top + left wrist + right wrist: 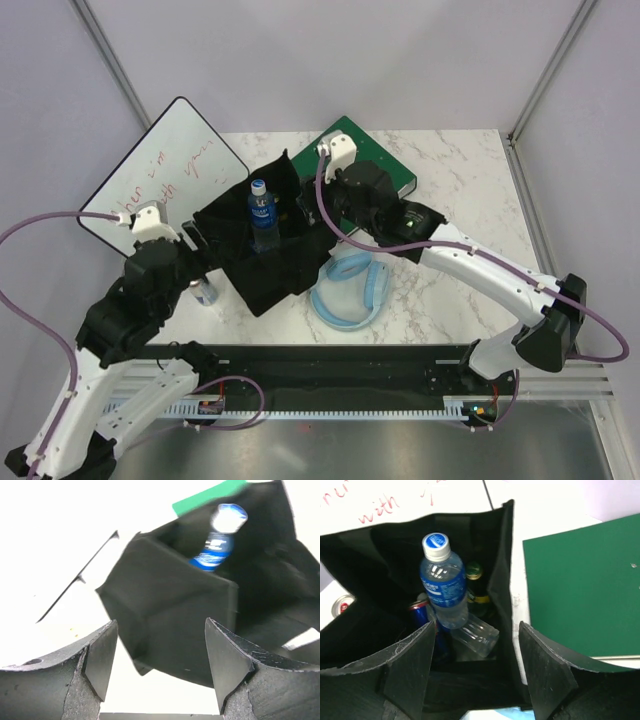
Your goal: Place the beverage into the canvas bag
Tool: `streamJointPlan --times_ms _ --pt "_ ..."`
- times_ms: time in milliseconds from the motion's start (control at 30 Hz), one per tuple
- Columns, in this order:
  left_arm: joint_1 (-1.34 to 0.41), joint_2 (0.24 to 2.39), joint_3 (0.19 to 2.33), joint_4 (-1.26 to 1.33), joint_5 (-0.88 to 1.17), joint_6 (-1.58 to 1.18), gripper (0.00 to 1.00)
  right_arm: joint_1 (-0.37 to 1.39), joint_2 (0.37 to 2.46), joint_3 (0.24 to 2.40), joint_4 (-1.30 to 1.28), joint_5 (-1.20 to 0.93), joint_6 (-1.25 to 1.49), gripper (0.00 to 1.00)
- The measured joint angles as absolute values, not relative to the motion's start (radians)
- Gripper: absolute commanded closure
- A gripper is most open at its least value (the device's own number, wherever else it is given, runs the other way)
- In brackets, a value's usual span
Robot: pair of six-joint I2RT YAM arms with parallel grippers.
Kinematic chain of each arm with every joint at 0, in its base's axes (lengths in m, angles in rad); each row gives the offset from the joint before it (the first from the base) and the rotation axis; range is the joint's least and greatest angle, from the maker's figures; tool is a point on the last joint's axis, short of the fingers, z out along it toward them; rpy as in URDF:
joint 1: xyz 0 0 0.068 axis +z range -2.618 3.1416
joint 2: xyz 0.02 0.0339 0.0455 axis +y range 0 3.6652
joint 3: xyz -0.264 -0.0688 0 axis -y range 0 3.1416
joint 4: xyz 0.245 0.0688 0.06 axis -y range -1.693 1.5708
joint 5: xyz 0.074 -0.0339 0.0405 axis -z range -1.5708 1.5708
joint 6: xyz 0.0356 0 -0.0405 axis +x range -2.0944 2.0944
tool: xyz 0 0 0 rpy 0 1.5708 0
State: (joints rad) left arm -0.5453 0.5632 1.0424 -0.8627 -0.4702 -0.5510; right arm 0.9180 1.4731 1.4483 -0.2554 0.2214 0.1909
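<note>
The beverage, a clear bottle with a blue label and a white cap, stands upright inside the black canvas bag at the table's middle. From the right wrist, the beverage leans among other drinks in the canvas bag. My right gripper is open above the bag's right wall, which runs between its fingers; it sits at that side of the bag. My left gripper is open and holds nothing, just off the bag's left side, facing the canvas bag and the beverage.
Inside the bag are a red-and-blue can, a dark green-capped bottle and a clear bottle lying down. A silver can stands left of the bag. A whiteboard, green binder and light blue headphones surround it.
</note>
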Motion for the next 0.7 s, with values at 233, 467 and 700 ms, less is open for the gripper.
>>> streamJointPlan --times_ms 233,467,700 --pt "-0.534 0.756 1.119 -1.111 -0.653 -0.812 0.13 0.846 1.467 1.477 -0.288 0.187 0.189 0.25" --pt "-0.342 0.831 1.107 -1.203 -0.649 -0.934 0.13 0.804 1.431 1.422 -0.273 0.112 0.191 0.24" --pt "-0.117 0.901 1.053 -1.187 -0.487 -0.936 0.13 0.786 1.353 1.354 -0.239 0.067 0.187 0.24"
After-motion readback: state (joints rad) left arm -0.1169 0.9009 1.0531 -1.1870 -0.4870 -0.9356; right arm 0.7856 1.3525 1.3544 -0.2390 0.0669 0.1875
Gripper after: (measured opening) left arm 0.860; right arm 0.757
